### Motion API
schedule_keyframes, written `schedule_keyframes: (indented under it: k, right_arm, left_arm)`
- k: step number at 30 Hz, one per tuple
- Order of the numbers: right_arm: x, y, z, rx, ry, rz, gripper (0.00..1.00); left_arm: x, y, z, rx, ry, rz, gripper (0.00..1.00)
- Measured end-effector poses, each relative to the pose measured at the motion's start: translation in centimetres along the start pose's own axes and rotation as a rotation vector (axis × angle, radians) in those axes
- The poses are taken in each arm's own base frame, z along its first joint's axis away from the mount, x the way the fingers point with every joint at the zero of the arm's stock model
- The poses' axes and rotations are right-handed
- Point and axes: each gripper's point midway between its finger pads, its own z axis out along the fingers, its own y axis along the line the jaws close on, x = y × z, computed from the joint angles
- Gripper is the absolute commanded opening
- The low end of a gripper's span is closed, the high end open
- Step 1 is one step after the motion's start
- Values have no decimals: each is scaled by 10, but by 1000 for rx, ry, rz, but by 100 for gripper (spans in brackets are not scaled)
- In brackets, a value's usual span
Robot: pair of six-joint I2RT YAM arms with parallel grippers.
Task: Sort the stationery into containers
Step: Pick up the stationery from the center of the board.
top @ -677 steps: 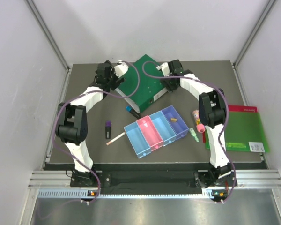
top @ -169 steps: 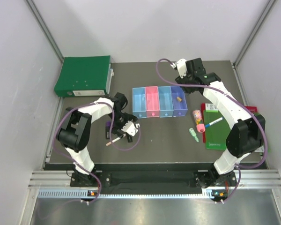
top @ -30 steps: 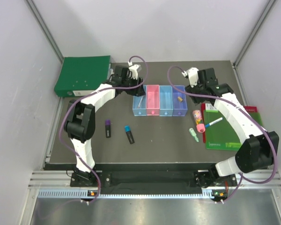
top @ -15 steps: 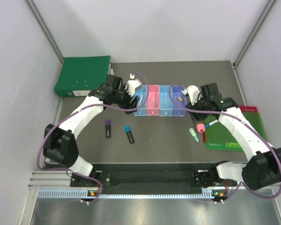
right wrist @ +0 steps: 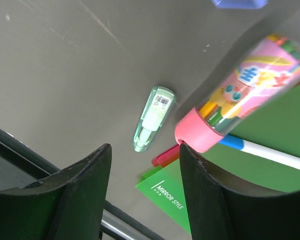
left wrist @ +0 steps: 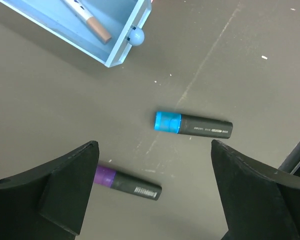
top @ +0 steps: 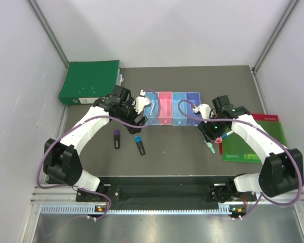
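Though the tray [left wrist: 121, 47] was cut off at the frame's top edge, the blue marker [left wrist: 193, 125] lay on the table [left wrist: 230, 60] near it, long axis crosswise, cap leftward. The left gripper [left wrist: 154, 146] was spread above it, and the right gripper [right wrist: 145, 148], likewise spread, framed a green stick [right wrist: 153, 118].

The binder [top: 90, 81] lies in the far left corner of the bench [top: 172, 164]. A row of four containers [top: 173, 107] sits side by side at mid-bench, with a pen [left wrist: 87, 16] lying in the leftmost one. Nearer than that row, to the left, the left marker [top: 116, 139] and the right marker [top: 140, 146] lie apart on the bench, under my left hand [left wrist: 155, 195]. On the right, my right hand [right wrist: 142, 187] hangs over a correction roller [right wrist: 153, 118], which lies just left of a tube [right wrist: 240, 90] at the left edge of the folder [top: 253, 149]. A second pen [right wrist: 265, 153] lies on that folder.
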Motion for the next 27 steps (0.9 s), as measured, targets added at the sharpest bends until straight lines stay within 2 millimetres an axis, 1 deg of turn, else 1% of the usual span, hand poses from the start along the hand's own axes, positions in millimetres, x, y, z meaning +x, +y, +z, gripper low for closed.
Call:
schedule_keyframes:
  k: [5, 14, 18, 23, 26, 27]
  right_arm:
    - [11, 0, 25, -39, 80, 1, 57]
    - [29, 1, 55, -74, 154, 15, 56]
    - [30, -2, 67, -74, 168, 17, 54]
    - [29, -5, 75, -70, 172, 16, 51]
    - [29, -7, 79, -64, 179, 16, 41]
    - [29, -8, 79, -60, 178, 15, 33]
  left_arm:
    - [-8, 5, -9, -21, 0, 21, 99]
    - [-15, 12, -21, -58, 4, 49, 99]
    - [-20, 14, -26, -70, -4, 53, 99]
    - [-26, 16, -29, -81, -16, 58, 99]
    - [-28, 17, -31, -86, -21, 61, 99]
    - [-28, 18, -31, -87, -22, 61, 99]
